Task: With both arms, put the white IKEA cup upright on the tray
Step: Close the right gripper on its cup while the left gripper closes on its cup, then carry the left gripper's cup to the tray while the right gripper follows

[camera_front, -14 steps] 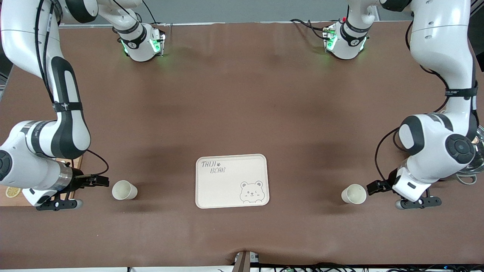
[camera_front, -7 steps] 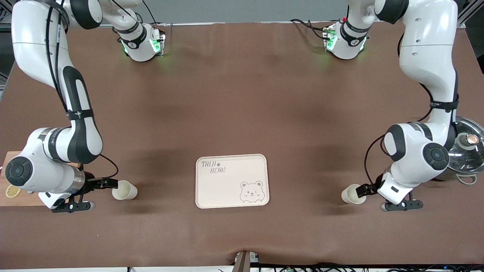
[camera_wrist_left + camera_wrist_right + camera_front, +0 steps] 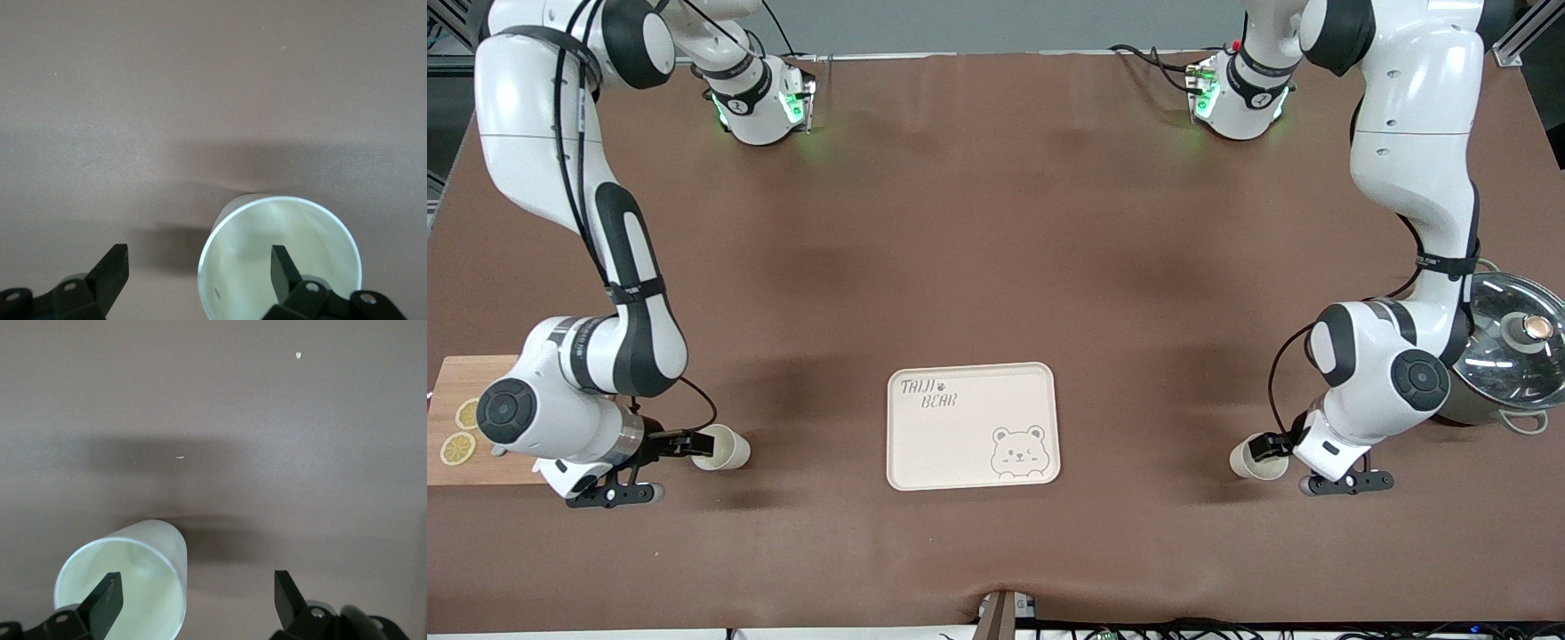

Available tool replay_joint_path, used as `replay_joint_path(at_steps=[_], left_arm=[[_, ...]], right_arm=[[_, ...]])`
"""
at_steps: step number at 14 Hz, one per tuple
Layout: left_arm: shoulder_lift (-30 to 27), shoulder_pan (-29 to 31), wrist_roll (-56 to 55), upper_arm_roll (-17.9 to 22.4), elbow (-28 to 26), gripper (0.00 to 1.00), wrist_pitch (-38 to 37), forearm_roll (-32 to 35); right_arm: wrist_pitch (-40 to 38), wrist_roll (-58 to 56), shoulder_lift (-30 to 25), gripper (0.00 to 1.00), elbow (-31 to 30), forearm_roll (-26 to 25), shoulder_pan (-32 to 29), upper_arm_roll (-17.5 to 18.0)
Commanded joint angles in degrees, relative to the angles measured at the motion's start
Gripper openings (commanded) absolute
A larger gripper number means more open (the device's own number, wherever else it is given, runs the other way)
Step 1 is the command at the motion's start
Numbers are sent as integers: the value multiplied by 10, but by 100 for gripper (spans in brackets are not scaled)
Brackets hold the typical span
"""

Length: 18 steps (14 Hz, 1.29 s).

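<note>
**Both grippers at the mouths of two upright cups**

While the tray (image 3: 973, 426) sits bare near the table's middle in the front view, two white cups stand upright, one toward each end. The right gripper (image 3: 685, 441) is at the mouth of the left-end cup (image 3: 723, 447); the left gripper (image 3: 1267, 445) is at the mouth of the right-end cup (image 3: 1254, 460). A cutting board (image 3: 463, 433) and a lidded pot (image 3: 1507, 354) flank the arms.

In the left wrist view, the left gripper (image 3: 200, 267) is spread wide, one finger (image 3: 283, 270) inside the cup (image 3: 280, 257), the other outside its wall.

In the right wrist view, the right gripper (image 3: 197, 593) is likewise agape, one finger (image 3: 107, 600) inside its cup (image 3: 127, 577), gripping nothing.
</note>
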Motion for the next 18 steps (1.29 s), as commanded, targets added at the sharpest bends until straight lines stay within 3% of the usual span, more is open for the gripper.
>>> replay_joint_path(at_steps=[1, 3, 5, 9, 11, 13, 18], left_arm=[[-1, 1, 4, 1, 6, 46, 4, -14], [-1, 1, 4, 1, 6, 27, 4, -14], [-1, 1, 4, 1, 6, 16, 4, -14], [-3, -2, 2, 1, 8, 0, 5, -14], [-5, -3, 1, 1, 9, 0, 5, -14], [-7, -4, -12, 1, 19, 0, 4, -11], [-9, -26, -54, 3, 66, 0, -54, -8]], right_arm=[[6, 2, 12, 100, 4, 5, -2, 2], [25, 3, 19, 100, 3, 4, -2, 2], [27, 3, 20, 100, 4, 4, -1, 2], [28, 3, 25, 100, 4, 4, 0, 2], [28, 3, 26, 100, 4, 5, 2, 2], [27, 3, 26, 75, 4, 4, 6, 2], [27, 3, 26, 41, 4, 4, 7, 2]])
